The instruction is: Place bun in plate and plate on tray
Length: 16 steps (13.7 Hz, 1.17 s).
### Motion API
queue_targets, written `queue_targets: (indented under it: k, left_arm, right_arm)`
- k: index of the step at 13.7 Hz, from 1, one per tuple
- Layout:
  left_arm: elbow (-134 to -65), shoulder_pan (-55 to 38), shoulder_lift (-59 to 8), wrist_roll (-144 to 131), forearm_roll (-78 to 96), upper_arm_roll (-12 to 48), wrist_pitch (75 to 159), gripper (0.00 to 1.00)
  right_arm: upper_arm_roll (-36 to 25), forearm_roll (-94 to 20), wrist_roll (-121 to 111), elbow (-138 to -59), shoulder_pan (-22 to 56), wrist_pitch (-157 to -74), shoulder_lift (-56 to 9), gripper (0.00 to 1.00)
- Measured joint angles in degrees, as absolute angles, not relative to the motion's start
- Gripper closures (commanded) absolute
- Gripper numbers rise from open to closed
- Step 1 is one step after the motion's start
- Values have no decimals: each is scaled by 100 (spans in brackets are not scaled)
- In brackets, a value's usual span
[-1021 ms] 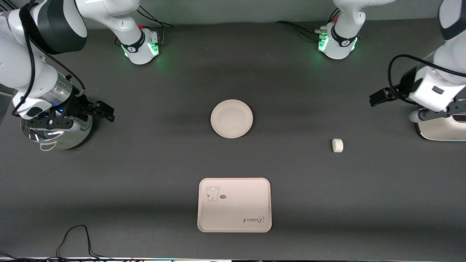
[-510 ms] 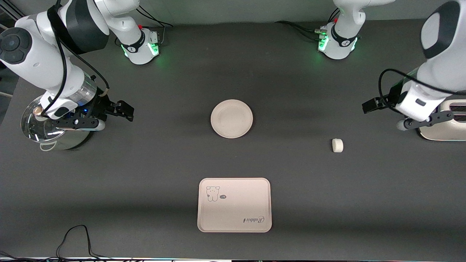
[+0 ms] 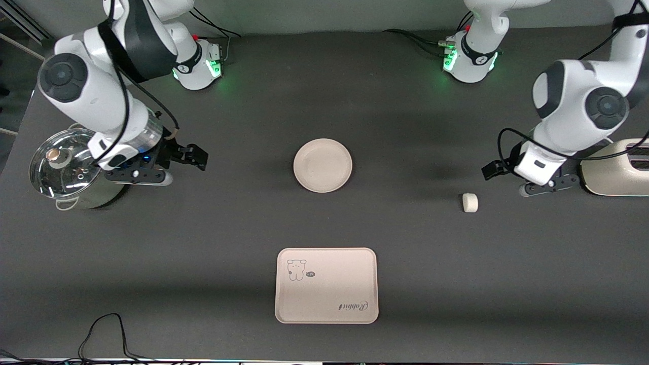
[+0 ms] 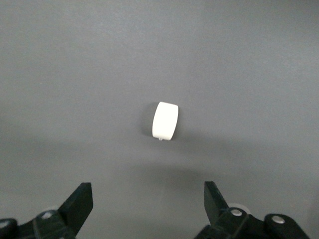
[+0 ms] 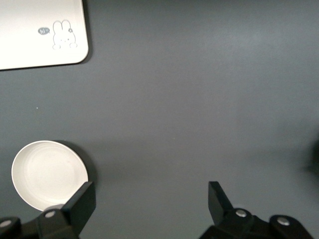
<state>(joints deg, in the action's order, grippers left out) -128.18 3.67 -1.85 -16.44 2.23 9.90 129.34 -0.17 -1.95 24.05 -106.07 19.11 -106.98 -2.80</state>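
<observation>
The small white bun (image 3: 470,203) lies on the dark table toward the left arm's end; it also shows in the left wrist view (image 4: 165,121). The round cream plate (image 3: 322,165) sits mid-table and is bare; it also shows in the right wrist view (image 5: 50,175). The rectangular tray (image 3: 327,285) with the animal drawing lies nearer the front camera than the plate, and it too shows in the right wrist view (image 5: 42,32). My left gripper (image 3: 547,186) (image 4: 148,196) is open and empty, in the air beside the bun. My right gripper (image 3: 136,176) (image 5: 150,196) is open and empty, beside the pot.
A steel pot with a glass lid (image 3: 63,165) stands at the right arm's end of the table. A cream toaster (image 3: 616,170) stands at the left arm's end. A black cable (image 3: 106,332) loops at the front edge.
Both arms have swung in toward the middle. The left gripper came off the toaster toward the bun. The right gripper came off the pot toward the plate. Bun, plate and tray have not moved.
</observation>
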Motion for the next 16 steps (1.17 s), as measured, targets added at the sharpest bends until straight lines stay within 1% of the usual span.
queue_targets:
  k: [2, 4, 7, 9, 11, 13, 16]
  left_arm:
    - [-13002, 327, -501, -1642, 223, 1003, 13599, 1]
    - [-13021, 302, -953, -1629, 222, 1006, 14253, 1]
    - [-13019, 193, -1616, -1521, 202, 1016, 15092, 1]
    - [-13016, 184, -1971, -1216, 199, 1008, 15509, 1]
    - [-13017, 192, -2165, -1015, 199, 988, 15617, 1]
    - [-13022, 192, -2196, -967, 198, 985, 15618, 1]
    - [-13031, 192, -2195, -741, 193, 981, 15617, 3]
  right_arm:
    - [-14, -195, 2653, -10621, 2092, -10706, -360, 0]
    - [-13, -195, 2741, -10638, 2216, -10721, -404, 0]
    - [-21, -195, 2746, -10651, 2233, -10794, -483, 0]
    - [-27, -195, 2735, -10655, 2233, -10796, -512, 0]
    - [-31, -195, 2711, -10659, 2233, -10797, -516, 0]
    - [-43, -194, 2693, -10659, 2201, -10800, -516, 0]
    - [-5, -193, 2340, -10666, 1843, -10806, -512, 0]
